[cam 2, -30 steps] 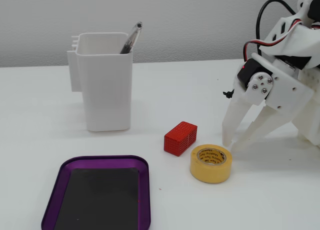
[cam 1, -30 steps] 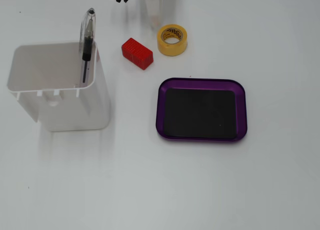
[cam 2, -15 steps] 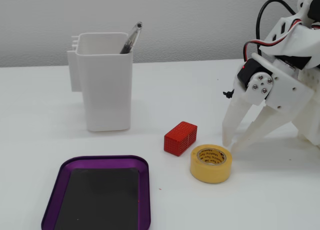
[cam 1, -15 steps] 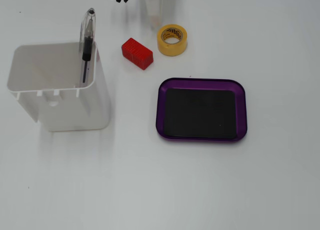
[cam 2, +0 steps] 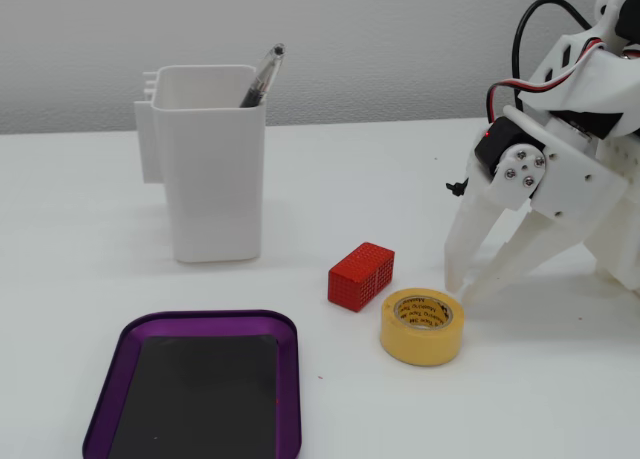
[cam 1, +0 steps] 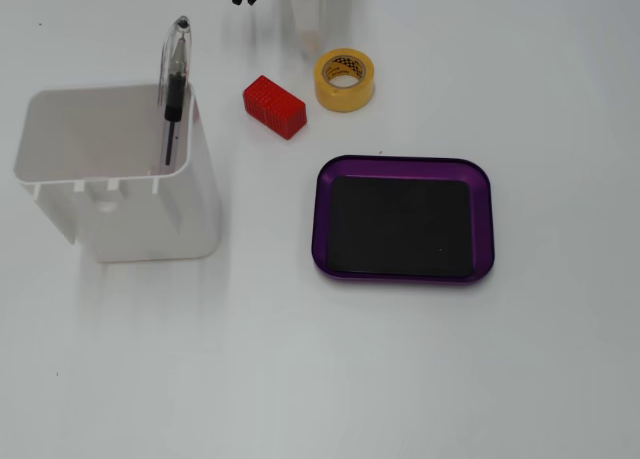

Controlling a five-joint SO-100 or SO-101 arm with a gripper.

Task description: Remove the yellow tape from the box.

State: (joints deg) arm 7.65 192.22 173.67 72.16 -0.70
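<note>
Pincer closed, empty, tips on the white surface just behind the small yellow masking-tape roll, which lies flat outside the shallow purple tray; probably light, stiff, pinch across the wall.

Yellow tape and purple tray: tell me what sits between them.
Nothing. In both fixed views only bare white table separates the yellow tape from the purple tray; the red block lies off to the tape's left in the top-down fixed view.
</note>
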